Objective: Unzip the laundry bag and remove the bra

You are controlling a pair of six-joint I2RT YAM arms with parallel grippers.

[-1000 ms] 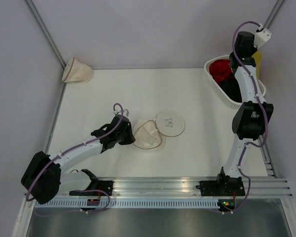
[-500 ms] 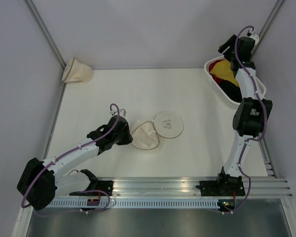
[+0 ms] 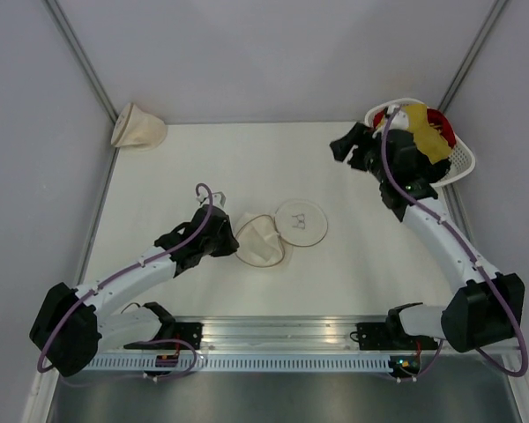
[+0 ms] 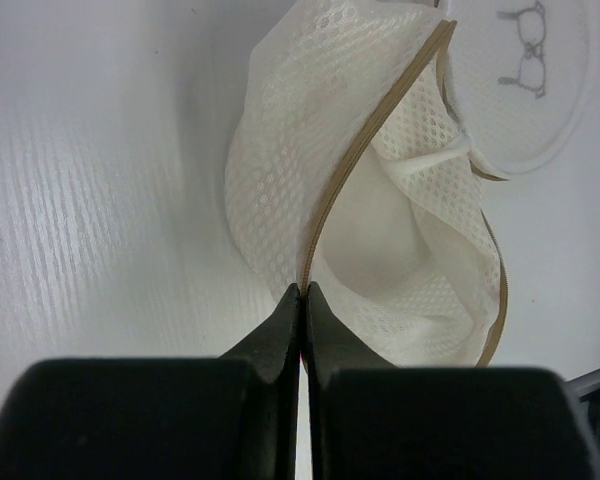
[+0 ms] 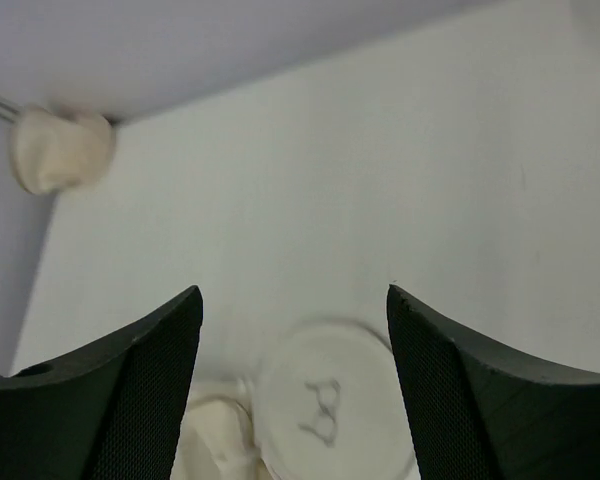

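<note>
- top view: the left gripper (image 3: 232, 240) sits at the left rim of the laundry bag (image 3: 301, 220), which lies unzipped at mid-frame on the table (image 3: 203, 159). the bra (image 3: 420, 122) lies on the white basket (image 3: 463, 160) at upper right, so i judge that only the let-go remains. the right gripper (image 3: 339, 150) hovers just left of the basket; its fingers are too small to read here.
- left wrist view: the left gripper (image 4: 302, 295) is clamped together on the bag's tan zipper edge (image 4: 380, 130). it is best to open it straight and lift away, not drag the mesh. the pouch looks empty, but its far fold is hidden.
- right wrist view: the right gripper (image 5: 293, 292) stands apart and holds nothing. the bag is cut off at the bottom edge; the basket and bra are out of frame.
</note>
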